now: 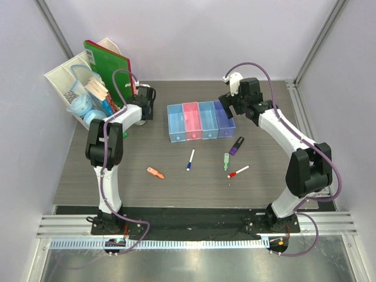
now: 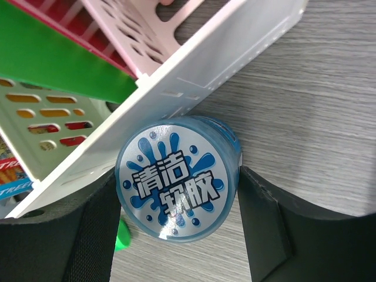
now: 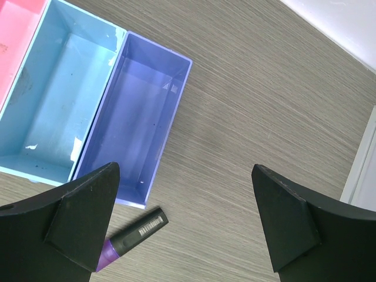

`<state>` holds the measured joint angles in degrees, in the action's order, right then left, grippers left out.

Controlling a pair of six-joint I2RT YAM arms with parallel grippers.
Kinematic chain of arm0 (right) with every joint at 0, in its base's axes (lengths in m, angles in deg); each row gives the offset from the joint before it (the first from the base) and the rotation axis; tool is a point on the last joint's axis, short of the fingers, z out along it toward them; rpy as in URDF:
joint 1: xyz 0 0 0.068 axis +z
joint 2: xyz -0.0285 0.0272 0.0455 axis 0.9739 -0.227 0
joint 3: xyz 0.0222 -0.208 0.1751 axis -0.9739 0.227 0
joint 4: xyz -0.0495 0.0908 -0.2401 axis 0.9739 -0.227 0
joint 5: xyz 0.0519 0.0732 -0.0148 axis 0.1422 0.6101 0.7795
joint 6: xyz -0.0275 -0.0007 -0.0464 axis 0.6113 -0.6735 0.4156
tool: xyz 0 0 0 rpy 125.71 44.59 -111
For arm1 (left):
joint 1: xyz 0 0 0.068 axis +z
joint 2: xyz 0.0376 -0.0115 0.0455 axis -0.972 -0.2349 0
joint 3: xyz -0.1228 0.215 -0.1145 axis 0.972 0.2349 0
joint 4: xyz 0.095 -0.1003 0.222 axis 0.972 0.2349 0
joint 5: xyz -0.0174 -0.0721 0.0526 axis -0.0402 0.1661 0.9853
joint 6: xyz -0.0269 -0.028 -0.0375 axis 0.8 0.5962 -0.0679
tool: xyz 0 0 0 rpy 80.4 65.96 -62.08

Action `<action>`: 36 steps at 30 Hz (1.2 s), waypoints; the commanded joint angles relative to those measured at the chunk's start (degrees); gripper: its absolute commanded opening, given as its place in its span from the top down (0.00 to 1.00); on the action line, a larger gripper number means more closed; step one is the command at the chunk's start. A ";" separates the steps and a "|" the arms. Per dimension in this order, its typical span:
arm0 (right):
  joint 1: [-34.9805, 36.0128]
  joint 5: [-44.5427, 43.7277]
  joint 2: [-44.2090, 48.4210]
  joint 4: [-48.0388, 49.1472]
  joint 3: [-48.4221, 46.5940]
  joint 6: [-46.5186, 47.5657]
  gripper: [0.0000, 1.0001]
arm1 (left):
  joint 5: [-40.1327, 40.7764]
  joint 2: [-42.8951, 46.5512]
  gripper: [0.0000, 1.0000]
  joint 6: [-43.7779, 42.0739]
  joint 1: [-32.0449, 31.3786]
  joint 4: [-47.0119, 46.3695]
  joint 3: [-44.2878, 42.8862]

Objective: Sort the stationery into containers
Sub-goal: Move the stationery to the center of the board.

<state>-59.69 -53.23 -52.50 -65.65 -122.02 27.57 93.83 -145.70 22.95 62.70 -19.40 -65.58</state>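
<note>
Left gripper (image 2: pixel 176 226): its fingers are pressing against both sides of the blue jar (image 2: pixel 170 176), which is resting against the white organiser (image 2: pixel 194 76) at ten o'clock on the table (image 1: pixel 176 191).
Right gripper (image 3: pixel 185 194): its jaws are standing wide apart and holding nothing, hovering over the far end of the purple bin (image 3: pixel 135 123).
Stationery: all five pieces are lying loose on the table. The purple-black marker (image 3: pixel 132 235) is at five o'clock from the purple bin. The green marker (image 1: pixel 226 161), red-white pen (image 1: pixel 238 171), blue-white pen (image 1: pixel 190 160) and orange marker (image 1: pixel 155 173) are lying from five to seven o'clock of the bin row (image 1: pixel 200 120).
Bins: all four are sitting empty.
Step, as judged: the right arm is waiting, while the left arm is gripping the blue jar.
Method for a marker: the wrist should be turning until the jaws cross the barrel, then descending square and closing at mid-length.
Caution: the jar is not stationery, so carrying it is adding nothing.
</note>
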 commanded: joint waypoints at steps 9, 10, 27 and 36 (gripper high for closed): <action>1.35 -0.30 5.20 -0.13 0.74 -0.39 0.00 | -15.02 6.69 0.58 -6.57 -0.26 4.13 6.97; 1.53 -0.21 5.38 -0.22 0.66 -0.48 0.01 | -16.16 7.56 0.58 -6.93 -0.26 4.13 7.93; 6.27 -1.00 9.68 -2.94 3.03 -0.04 0.00 | -32.17 15.22 0.63 -14.93 -1.75 6.24 18.39; 7.86 -1.09 12.58 -5.40 2.32 -0.48 0.00 | -35.33 18.99 0.67 -20.02 -2.90 9.58 24.28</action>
<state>-52.35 -53.60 -43.17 -70.24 -118.61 27.57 64.43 -127.84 4.94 60.75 -18.04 -45.80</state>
